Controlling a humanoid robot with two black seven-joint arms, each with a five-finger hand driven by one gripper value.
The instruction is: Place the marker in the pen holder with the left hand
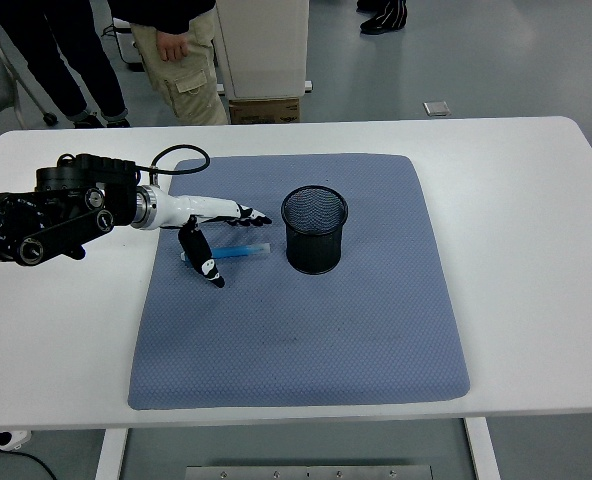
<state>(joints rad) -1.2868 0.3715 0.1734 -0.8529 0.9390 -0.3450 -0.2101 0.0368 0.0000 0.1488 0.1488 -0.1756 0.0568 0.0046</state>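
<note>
A blue marker (230,254) lies flat on the blue-grey mat (306,320), just left of the black mesh pen holder (315,229), which stands upright. My left hand (216,228) reaches in from the left, fingers stretched out above the marker toward the holder, thumb pointing down in front of the marker's left end. It holds nothing. The marker's left end is partly hidden by the thumb. My right hand is out of view.
The mat covers the middle of the white table (536,220). A black cable (176,160) loops behind my left wrist. People stand beyond the table's far edge (176,60), next to a white cabinet (266,50).
</note>
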